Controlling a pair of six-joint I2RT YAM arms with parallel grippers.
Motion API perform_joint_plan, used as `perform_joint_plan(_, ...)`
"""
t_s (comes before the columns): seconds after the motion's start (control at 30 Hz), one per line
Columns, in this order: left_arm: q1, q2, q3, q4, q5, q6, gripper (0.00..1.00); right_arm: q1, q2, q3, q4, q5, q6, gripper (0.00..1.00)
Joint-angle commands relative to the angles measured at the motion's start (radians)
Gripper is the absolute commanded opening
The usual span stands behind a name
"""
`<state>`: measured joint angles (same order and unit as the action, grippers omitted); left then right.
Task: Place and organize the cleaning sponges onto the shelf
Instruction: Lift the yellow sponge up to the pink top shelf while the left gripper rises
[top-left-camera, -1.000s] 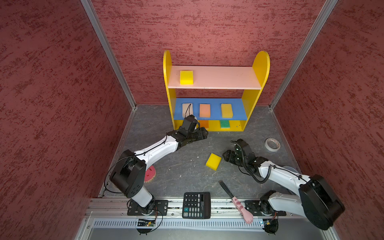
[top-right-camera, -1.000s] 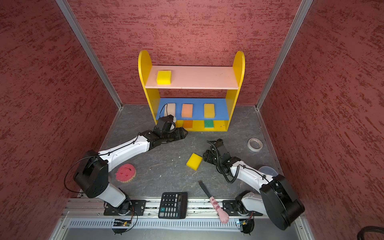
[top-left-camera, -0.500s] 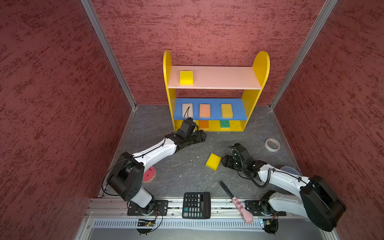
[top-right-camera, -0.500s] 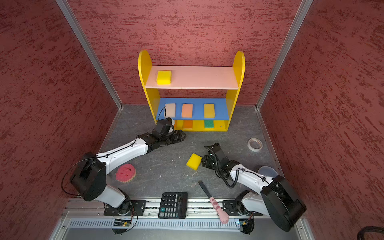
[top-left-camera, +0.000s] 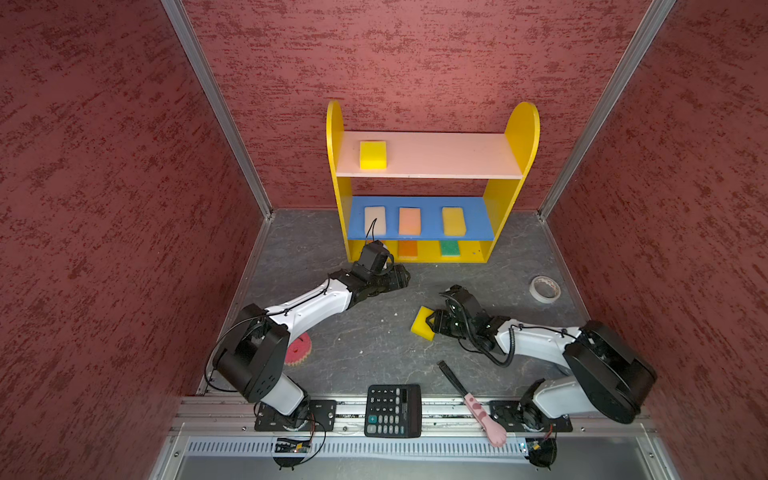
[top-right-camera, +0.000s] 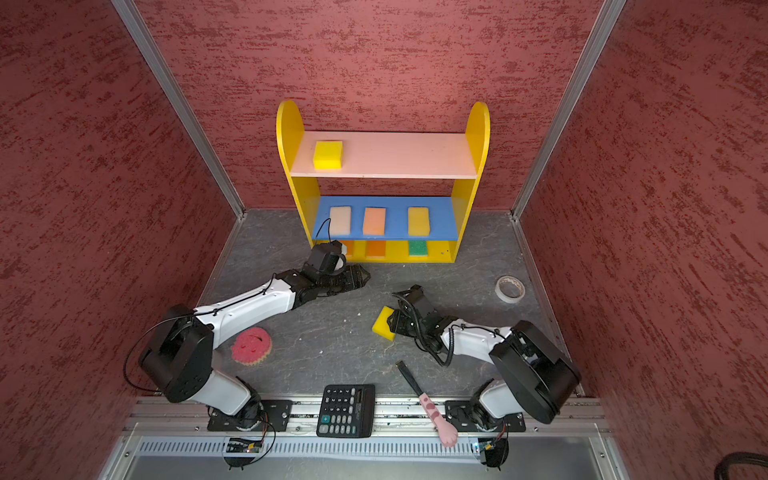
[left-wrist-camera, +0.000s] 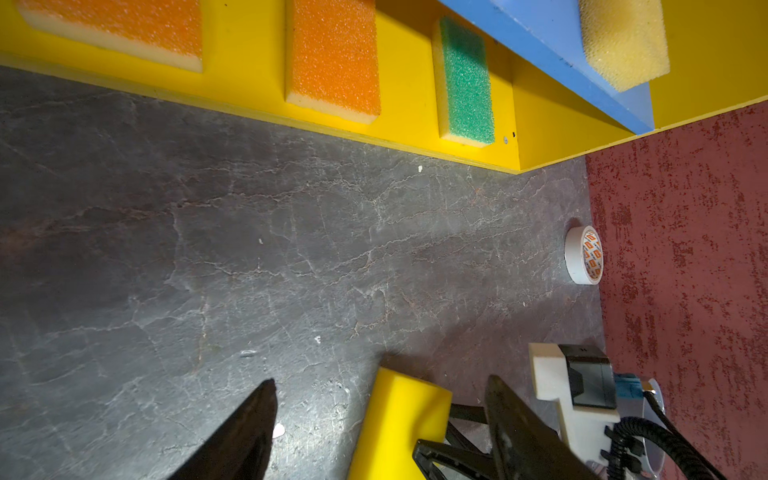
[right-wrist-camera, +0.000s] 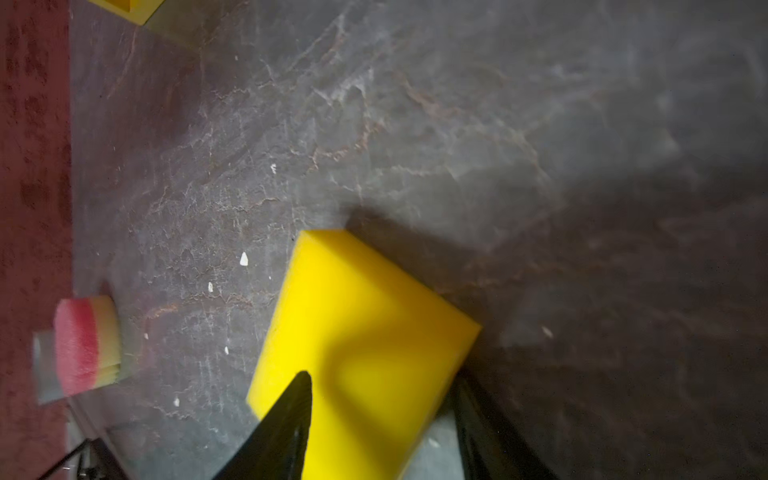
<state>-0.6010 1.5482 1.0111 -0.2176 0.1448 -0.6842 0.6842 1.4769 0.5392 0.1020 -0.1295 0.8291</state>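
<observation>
Yellow sponge (right-wrist-camera: 365, 307) sits on the floor, well in front of the shelf (top-left-camera: 428, 156) middle. Right gripper (right-wrist-camera: 380, 378) straddles its short width, 1 finger per side, long axis running away from the wrist. I can't tell if it's clamped. Left gripper (left-wrist-camera: 381, 379) is wide, empty, nearer the shelf.

rectangular sponges (top-left-camera: 372, 154): 8 | round pink sponge (top-right-camera: 251, 345): 1 | sponges together: 9 | shelf (top-left-camera: 521, 124): 1 | calculator (top-left-camera: 392, 410): 1 | brush (top-left-camera: 470, 400): 1 | tape roll (top-left-camera: 534, 286): 1 | robot arms (top-left-camera: 311, 305): 2

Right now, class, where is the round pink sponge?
In both top views the pink sponge lies on the floor at the left, just beside the left arm.
</observation>
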Motion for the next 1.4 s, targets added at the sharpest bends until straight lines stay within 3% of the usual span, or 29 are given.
perform_joint_plan(0.0,0.009,-0.014,0.016,-0.008,0.013,-0.003,0.78,0.005,0.055,0.084,0.038,-0.021,-0.027,0.35)
perform_joint_plan(0.1,0.016,-0.034,0.015,-0.009,0.015,0.004,0.79,0.003,0.086,0.185,0.001,-0.026,-0.107,0.02)
perform_joint_plan(0.13,0.022,-0.042,0.014,-0.015,0.016,0.008,0.79,0.002,0.092,0.231,-0.034,-0.023,-0.142,0.00)
perform_joint_plan(0.3,0.053,-0.096,-0.007,-0.020,0.047,0.013,0.85,0.002,0.080,0.410,-0.165,-0.029,-0.312,0.00)
perform_joint_plan(0.5,0.159,-0.228,-0.010,0.004,0.173,0.004,0.86,0.000,0.099,0.642,-0.281,-0.071,-0.384,0.00)
perform_joint_plan(0.63,0.207,-0.349,0.034,-0.026,0.141,0.031,0.85,0.001,0.103,0.780,-0.361,-0.024,-0.433,0.00)
perform_joint_plan(0.8,0.232,-0.429,0.177,-0.106,0.062,0.108,0.76,0.000,0.081,0.958,-0.468,0.083,-0.540,0.00)
perform_joint_plan(1.0,0.231,-0.416,0.342,-0.157,0.042,0.174,0.75,-0.028,0.090,1.204,-0.595,0.239,-0.640,0.00)
perform_joint_plan(1.23,0.225,-0.291,0.559,-0.224,0.107,0.181,0.75,-0.091,0.207,1.546,-0.738,0.241,-0.687,0.00)
perform_joint_plan(1.37,0.192,-0.229,0.654,-0.232,0.119,0.200,0.75,-0.123,0.362,1.840,-0.889,0.238,-0.715,0.00)
